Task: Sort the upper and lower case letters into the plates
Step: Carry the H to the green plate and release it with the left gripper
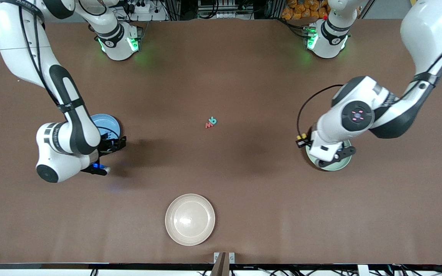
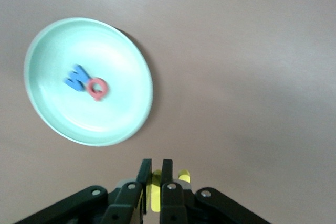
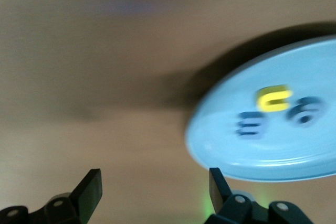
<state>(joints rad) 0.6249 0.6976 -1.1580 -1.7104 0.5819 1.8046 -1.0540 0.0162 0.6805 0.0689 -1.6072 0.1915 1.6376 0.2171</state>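
Nearest the front camera, a cream plate [image 1: 190, 219] sits alone close to the bench [image 1: 244, 184] edge, with bare surface all round it. Farther back, toward the left arm's end, the mint green plate [image 2: 88, 81] holds a blue letter [image 2: 75, 77] touching a pink letter [image 2: 97, 88]; the left end effector [image 2: 156, 174] hangs over the bench just beside that plate's rim, fingers pinching a yellow letter [image 2: 155, 190]. Toward the right arm's end, the right end effector [image 3: 152, 190] hangs over the bench beside the blue plate [image 3: 273, 156], fingers spread wide and holding nothing. That plate carries a yellow piece [image 3: 273, 99] and two blue pieces [image 3: 251, 125]. Mid-bench, a pink letter [image 1: 208, 125] and a teal letter [image 1: 213, 121] lie touching, well apart from every plate.
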